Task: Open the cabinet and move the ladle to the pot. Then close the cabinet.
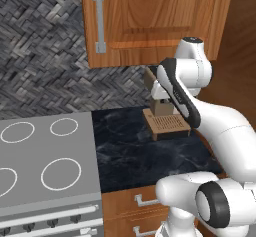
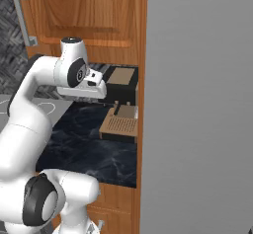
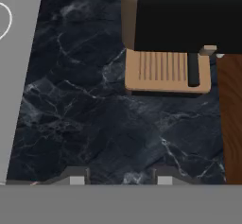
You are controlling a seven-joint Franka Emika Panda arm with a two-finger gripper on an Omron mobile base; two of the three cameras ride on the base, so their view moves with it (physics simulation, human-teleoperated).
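The cabinet (image 1: 150,16) is a warm-brown wall cabinet above the counter. Its raised-panel door is closed, with a vertical silver bar handle (image 1: 99,20) on the left edge. The right base view shows the same door (image 2: 84,11) and handle (image 2: 22,17). My gripper (image 3: 121,178) hangs over the black marble counter (image 3: 94,124), well below the cabinet. It is open, its two fingertips (image 3: 78,176) apart with nothing between them. The ladle and the pot are out of view.
A tan and black coffee machine (image 1: 165,118) stands on the counter against the wall, just ahead of my hand (image 3: 165,72). A grey stove (image 1: 45,166) with burner rings lies to the left. A tall grey panel (image 2: 197,104) walls off the right side.
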